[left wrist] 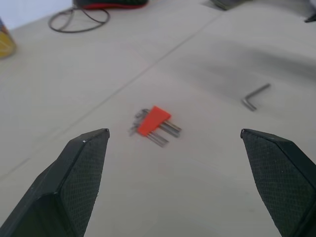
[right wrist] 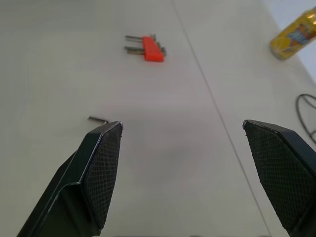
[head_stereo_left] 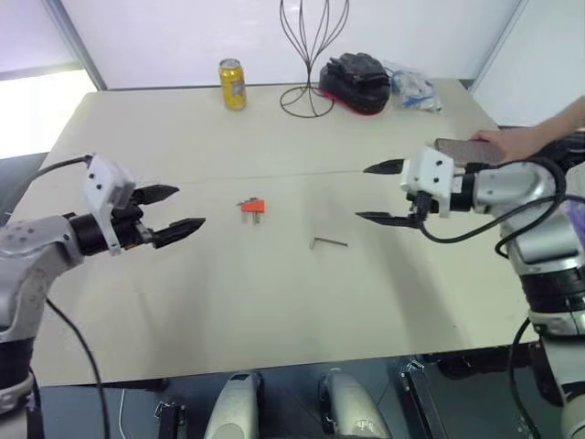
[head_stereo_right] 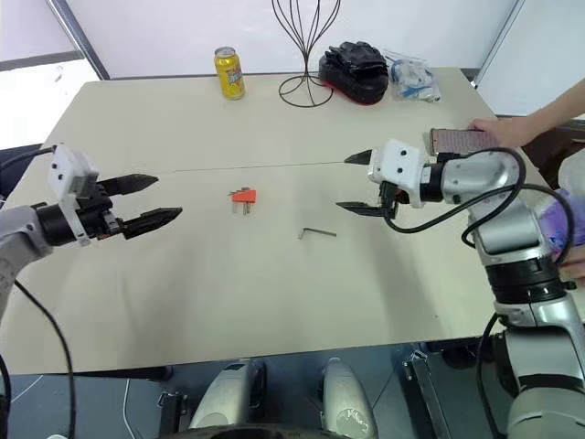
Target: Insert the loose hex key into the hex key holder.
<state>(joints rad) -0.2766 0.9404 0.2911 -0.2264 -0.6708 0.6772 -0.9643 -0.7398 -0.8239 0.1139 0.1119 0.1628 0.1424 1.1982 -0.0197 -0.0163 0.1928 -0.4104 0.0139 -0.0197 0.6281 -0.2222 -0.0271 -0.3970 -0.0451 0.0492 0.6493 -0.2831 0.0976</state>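
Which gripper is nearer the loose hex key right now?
Right. The right gripper hovers just beside the hex key; the left gripper is farther off, beyond the holder.

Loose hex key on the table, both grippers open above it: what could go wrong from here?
1. The thin dark grey L-shaped loose hex key lies flat on the beige table; the right gripper may slip off it.
2. The small orange-red plastic hex key holder lies loose; the left gripper could push it away.
3. A person's hand rests beside the right arm.
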